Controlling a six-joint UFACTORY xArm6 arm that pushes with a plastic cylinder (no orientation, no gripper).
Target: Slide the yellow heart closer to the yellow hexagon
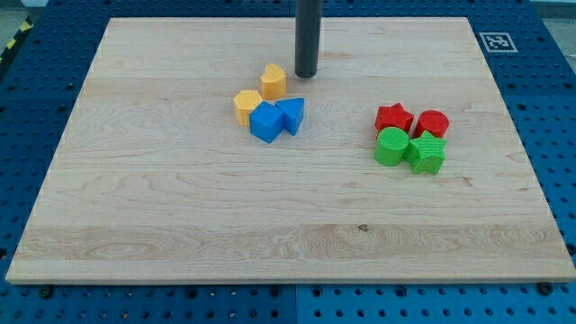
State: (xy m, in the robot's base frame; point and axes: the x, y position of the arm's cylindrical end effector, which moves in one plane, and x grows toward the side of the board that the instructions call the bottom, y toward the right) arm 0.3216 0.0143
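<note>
Near the top edge of the wooden board point(180, 225), a little right of its middle, the dark rod comes straight down from above the view, upright, and my tip point(306, 76) rests on the board. It has no jaws to open or close; it is a plain rod end. The tip stands just to the view's right of the yellow heart point(274, 81), close beside it, though whether it touches the heart cannot be told.

Eight blocks lie on the board, in two clusters. Toward the top edge, left of centre, are four: two yellow and two blue. The yellow heart is the uppermost; the yellow hexagon point(247, 104) sits just below and to its left, near it with a thin gap. The blue cube point(266, 121) presses against the hexagon's lower right, and the blue triangle point(292, 114) touches the cube on its right side.

Toward the right edge, at about mid-height, are four more: two red and two green. The red star point(393, 118) and the red cylinder point(433, 123) sit side by side; below them the green cylinder point(391, 146) and a green block point(427, 154), packed together.

The rod's upper part is cut off by the view's top. The green block's shape is hard to make out; it looks star-like.
</note>
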